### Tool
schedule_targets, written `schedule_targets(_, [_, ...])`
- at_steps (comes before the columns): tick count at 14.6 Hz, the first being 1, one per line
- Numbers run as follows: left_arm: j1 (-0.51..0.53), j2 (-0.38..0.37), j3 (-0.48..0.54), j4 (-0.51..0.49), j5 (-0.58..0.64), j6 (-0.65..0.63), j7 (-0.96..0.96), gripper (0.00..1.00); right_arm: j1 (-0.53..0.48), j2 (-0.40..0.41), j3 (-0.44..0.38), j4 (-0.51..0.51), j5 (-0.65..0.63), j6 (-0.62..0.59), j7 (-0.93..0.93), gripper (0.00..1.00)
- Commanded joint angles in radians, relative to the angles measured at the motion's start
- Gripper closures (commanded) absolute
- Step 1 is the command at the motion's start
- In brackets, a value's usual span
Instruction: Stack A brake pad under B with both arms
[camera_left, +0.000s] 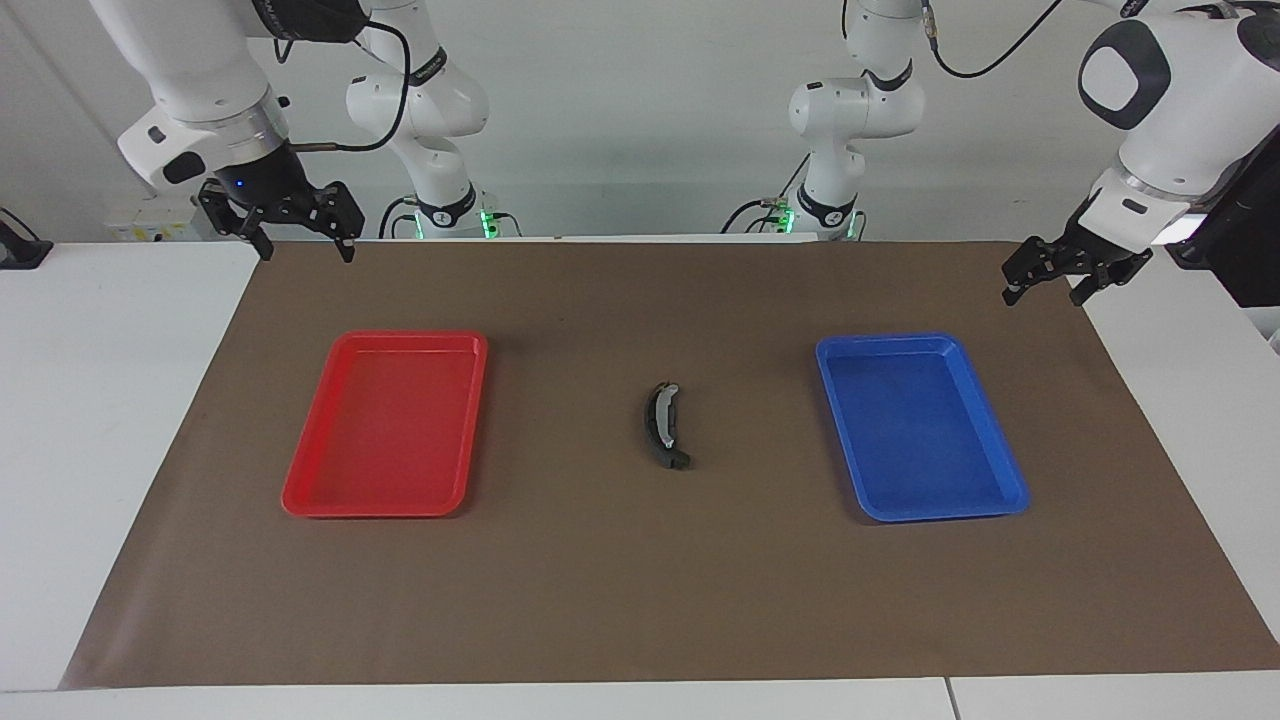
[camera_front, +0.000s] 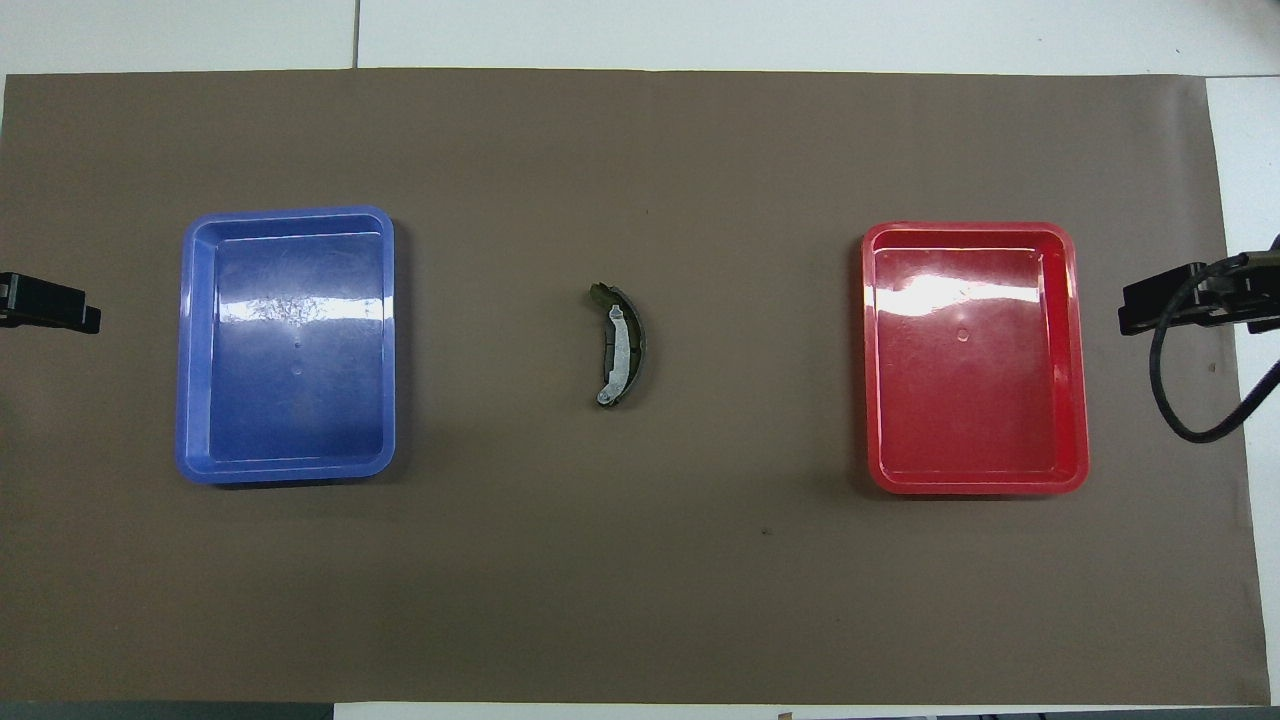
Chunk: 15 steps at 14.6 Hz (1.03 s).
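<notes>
B, the curved black brake pad (camera_left: 660, 420) with a silvery band, lies on the brown mat between the two trays; it also shows in the overhead view (camera_front: 620, 345). A short dark-grey piece, the A brake pad (camera_left: 679, 460), sticks out from under B's end farther from the robots, also in the overhead view (camera_front: 597, 292). The rest of it is hidden beneath B. My right gripper (camera_left: 300, 245) is open and empty, raised over the mat's edge at the right arm's end. My left gripper (camera_left: 1045, 292) is open and empty, raised over the mat's edge at the left arm's end.
An empty red tray (camera_left: 300, 495) lies toward the right arm's end and an empty blue tray (camera_left: 1000, 500) toward the left arm's end. The brown mat (camera_left: 640, 600) covers the table's middle, with white table around it.
</notes>
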Motion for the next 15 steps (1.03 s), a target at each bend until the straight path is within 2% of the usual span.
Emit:
schedule_targets(1, [0.009,0.004,-0.008,0.012,0.006,-0.013,0.006,0.02,-0.008,0.012,0.005,0.018,0.008,-0.017,-0.024,0.00])
schedule_targets(4, [0.009,0.004,-0.008,0.012,0.006,-0.013,0.006,0.02,-0.004,-0.002,0.007,-0.013,0.008,-0.019,-0.027,0.00])
schedule_targets(15, [0.009,0.004,-0.008,0.012,0.006,-0.013,0.006,0.02,-0.023,0.006,-0.004,-0.002,0.008,0.010,-0.020,0.00])
